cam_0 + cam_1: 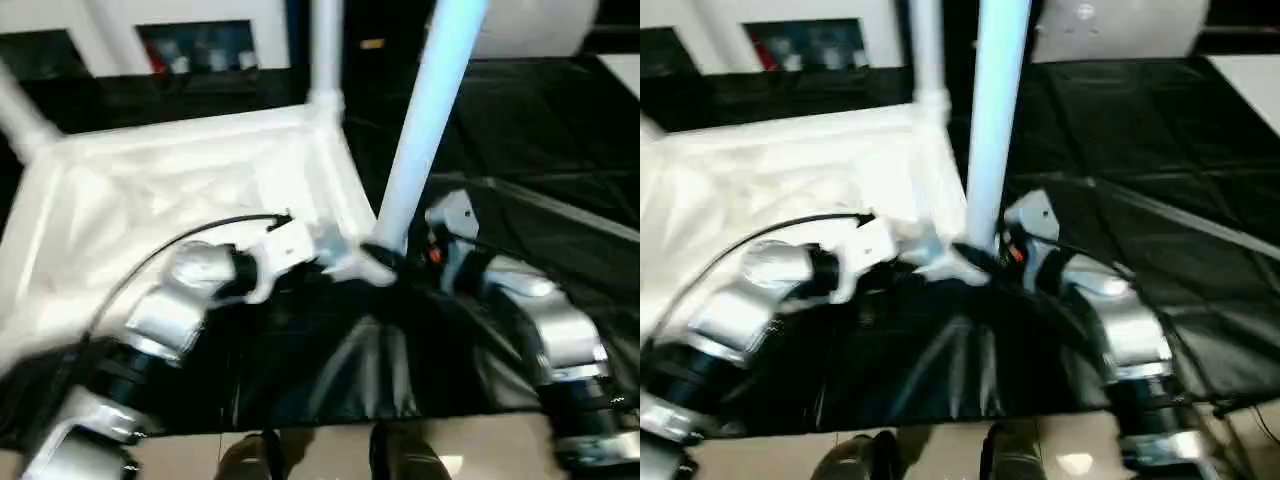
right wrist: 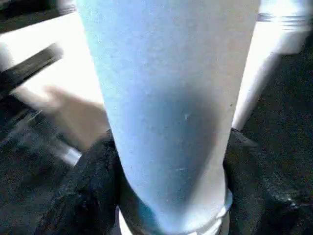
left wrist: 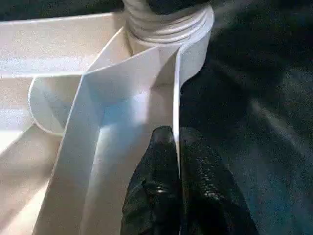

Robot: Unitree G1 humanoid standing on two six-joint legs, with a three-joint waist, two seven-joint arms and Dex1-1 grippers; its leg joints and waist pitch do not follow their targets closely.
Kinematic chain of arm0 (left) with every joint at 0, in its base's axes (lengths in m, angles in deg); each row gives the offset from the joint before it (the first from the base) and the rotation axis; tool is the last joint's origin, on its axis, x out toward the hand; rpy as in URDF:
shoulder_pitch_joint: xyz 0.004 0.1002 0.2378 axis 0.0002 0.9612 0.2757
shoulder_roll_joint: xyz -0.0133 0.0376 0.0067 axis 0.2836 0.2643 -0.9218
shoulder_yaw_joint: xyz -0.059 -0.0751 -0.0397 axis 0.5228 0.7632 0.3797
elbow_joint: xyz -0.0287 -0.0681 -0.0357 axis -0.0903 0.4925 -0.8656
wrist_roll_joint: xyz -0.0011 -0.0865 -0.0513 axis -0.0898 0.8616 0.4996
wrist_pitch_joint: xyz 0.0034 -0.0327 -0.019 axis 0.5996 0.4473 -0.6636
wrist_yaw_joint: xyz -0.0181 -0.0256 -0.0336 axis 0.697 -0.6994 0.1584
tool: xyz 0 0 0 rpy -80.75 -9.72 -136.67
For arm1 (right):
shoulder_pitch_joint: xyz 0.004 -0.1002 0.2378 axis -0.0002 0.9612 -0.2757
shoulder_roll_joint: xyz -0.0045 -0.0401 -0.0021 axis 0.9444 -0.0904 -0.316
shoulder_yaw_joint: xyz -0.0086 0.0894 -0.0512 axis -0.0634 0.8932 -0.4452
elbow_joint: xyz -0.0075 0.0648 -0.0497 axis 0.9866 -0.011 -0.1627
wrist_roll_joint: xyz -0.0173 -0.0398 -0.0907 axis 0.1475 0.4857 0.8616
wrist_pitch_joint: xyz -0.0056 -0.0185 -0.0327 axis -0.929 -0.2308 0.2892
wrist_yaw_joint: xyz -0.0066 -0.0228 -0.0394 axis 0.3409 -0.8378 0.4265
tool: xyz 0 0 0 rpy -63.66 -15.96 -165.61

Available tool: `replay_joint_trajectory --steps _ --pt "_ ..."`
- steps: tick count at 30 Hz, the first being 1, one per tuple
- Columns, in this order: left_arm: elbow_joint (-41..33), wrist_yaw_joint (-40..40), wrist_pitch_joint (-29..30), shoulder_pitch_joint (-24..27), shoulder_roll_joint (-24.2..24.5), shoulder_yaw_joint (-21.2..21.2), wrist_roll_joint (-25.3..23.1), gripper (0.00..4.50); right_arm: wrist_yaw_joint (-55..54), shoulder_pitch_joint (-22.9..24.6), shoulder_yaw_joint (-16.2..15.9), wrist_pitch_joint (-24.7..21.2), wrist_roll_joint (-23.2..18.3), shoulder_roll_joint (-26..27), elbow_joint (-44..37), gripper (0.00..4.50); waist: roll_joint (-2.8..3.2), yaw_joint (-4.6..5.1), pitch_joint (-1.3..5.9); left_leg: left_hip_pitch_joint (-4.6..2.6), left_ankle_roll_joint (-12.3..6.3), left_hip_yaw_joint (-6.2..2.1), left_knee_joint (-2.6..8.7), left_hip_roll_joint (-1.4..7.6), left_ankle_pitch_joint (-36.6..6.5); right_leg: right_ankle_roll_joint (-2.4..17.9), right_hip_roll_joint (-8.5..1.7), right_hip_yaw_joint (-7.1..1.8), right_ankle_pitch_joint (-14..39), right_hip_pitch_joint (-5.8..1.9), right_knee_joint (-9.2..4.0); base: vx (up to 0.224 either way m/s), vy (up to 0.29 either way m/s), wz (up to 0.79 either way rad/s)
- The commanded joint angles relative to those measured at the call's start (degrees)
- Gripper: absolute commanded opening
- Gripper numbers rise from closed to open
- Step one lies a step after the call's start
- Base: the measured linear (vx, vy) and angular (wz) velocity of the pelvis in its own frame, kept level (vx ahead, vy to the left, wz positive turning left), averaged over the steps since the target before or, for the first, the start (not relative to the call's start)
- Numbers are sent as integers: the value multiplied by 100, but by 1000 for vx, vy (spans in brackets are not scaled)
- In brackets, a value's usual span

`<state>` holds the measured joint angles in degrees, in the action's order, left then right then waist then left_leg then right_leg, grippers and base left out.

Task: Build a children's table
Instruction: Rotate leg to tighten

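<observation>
An upturned white table top (image 1: 150, 190) lay on the black worktop (image 1: 540, 130), two far legs (image 1: 325, 50) already standing, while the left claw (image 3: 177, 161) pinched its rim and the right claw (image 2: 166, 196) clamped a third leg (image 1: 425, 120) at the near corner socket (image 3: 166, 24), one leg seemingly left.

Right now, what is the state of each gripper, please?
Left gripper: shut on the table top's side wall.
Right gripper: closed around the near-corner table leg.

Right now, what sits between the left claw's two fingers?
The tabletop's thin side wall, pinched edge-on between the left claw's fingers, in the left wrist view.
</observation>
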<state>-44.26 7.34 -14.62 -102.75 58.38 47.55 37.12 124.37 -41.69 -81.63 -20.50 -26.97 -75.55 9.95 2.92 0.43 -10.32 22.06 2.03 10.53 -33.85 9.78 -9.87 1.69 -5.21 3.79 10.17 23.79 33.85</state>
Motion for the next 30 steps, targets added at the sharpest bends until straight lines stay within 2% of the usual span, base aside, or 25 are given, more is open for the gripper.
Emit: replay_joint_trajectory --steps 1,2,4,7,8,10,12,13,14,15,17,18,19,21,22,23,24,25,26,28,30 --pt "-300 1128 553 -149 -729 -50 -120 0 -932 -54 -280 -307 3 791 297 263 -69 58 399 -108 18 -189 503 282 -1893 833 -346 -250 2915 -193 -521 0 0 0" --pt "-292 1245 606 -181 -825 -55 -156 0 -1109 -88 -252 -323 17 900 332 263 -64 69 400 -119 11 -200 497 271 -1955 819 -352 -240 2966 -188 -534 0 0 0" --pt "-240 1429 694 -235 -987 -78 -236 0 -1384 -136 -208 -361 43 1102 379 263 -68 111 405 -90 -45 -207 506 257 -1948 729 -340 -229 2915 -216 -552 0 0 0" --pt "1 1719 613 -340 -1094 -169 -502 0 -1703 -156 -125 -310 100 1336 475 263 -70 80 420 -136 -158 -160 498 244 -1856 710 -334 -258 2723 -165 -597 0 0 0" --pt "22 1742 605 -348 -1100 -177 -523 0 -1727 -155 -123 -283 115 1349 485 263 -69 78 414 -113 -174 -164 509 245 -1824 709 -332 -253 2679 -181 -592 0 0 0" --pt "76 1771 595 -350 -1073 -203 -622 0 -1823 -140 23 -160 142 1408 524 314 -56 79 421 -105 -176 -170 518 256 -1848 711 -331 -250 2605 -187 -582 0 0 0" --pt "69 1752 625 -339 -1043 -217 -659 0 -1853 -141 127 -131 125 1431 538 329 -51 80 417 -113 -167 -169 521 258 -1923 738 -330 -254 2564 -179 -574 0 0 0" --pt "53 1677 598 -311 -932 -227 -670 0 -1791 -122 216 -144 54 1353 494 347 -54 89 418 -91 -162 -187 533 260 -1935 749 -334 -248 2496 -205 -556 0 0 0" --pt "63 1516 487 -278 -757 -247 -653 0 -1589 -81 271 -87 -31 1160 399 347 -9 78 423 -94 -160 -189 533 261 -1940 756 -336 -252 2454 -206 -550 0 0 0" --pt "74 1464 458 -264 -689 -243 -648 0 -1447 -55 268 -49 -66 1058 342 347 -36 81 430 -100 -179 -179 530 263 -1960 758 -324 -257 2346 -209 -555 0 0 0" --pt "90 1430 443 -251 -622 -236 -646 0 -1278 -21 255 -3 -93 945 269 373 -41 78 432 -90 -206 -169 527 268 -1905 813 -329 -269 2192 -215 -539 0 0 0" --pt "112 1282 334 -226 -516 -236 -596 0 -1044 49 270 17 -164 780 137 380 -40 77 435 -66 -241 -169 520 259 -1822 861 -337 -267 2121 -241 -530 0 0 0" --pt "168 1096 128 -200 -363 -230 -547 0 -669 145 276 68 -274 521 -41 385 -54 57 451 -76 -326 -149 502 262 -1676 918 -335 -278 2017 -237 -529 0 0 0" --pt "205 942 5 -187 -267 -228 -498 0 -442 192 278 99 -326 351 -123 415 -55 72 443 -51 -363 -151 504 261 -1678 945 -334 -274 2092 -245 -523 0 0 0" --pt "235 826 -66 -177 -185 -225 -468 0 -241 225 284 123 -371 200 -180 415 -64 57 457 -58 -388 -146 489 254 -1635 918 -337 -272 2153 -253 -536 0 0 0" --pt "291 635 -300 -171 -87 -236 -418 0 3 247 303 174 -396 35 -220 424 -63 58 459 -65 -412 -133 485 257 -1570 954 -336 -277 2128 -236 -532 0 0 0" --pt "352 399 -470 -166 68 -270 -358 0 330 256 316 273 -415 -211 -248 431 -64 51 467 -59 -439 -137 478 247 -1521 966 -337 -270 2105 -251 -539 0 0 0" --pt "393 248 -584 -164 173 -296 -320 0 546 260 321 344 -426 -374 -264 438 -73 32 493 -53 -526 -122 460 256 -1291 1049 -331 -275 1797 -263 -504 0 0 0" --pt "409 32 -711 -146 280 -338 -254 0 775 257 300 383 -442 -545 -275 445 -68 30 491 -66 -546 -117 461 270 -1256 1092 -324 -278 1729 -245 -496 0 0 0" --pt "465 -383 -952 -123 506 -416 -139 0 1378 246 205 482 -492 -964 -311 445 -60 11 504 -60 -619 -111 444 263 -1176 1210 -321 -268 1572 -279 -473 0 0 0" --pt "564 -1008 -1390 -138 700 -460 103 0 2071 163 67 650 -499 -1432 -262 445 -53 -3 515 -54 -713 -98 425 270 -952 1327 -315 -270 1232 -279 -434 0 0 0"
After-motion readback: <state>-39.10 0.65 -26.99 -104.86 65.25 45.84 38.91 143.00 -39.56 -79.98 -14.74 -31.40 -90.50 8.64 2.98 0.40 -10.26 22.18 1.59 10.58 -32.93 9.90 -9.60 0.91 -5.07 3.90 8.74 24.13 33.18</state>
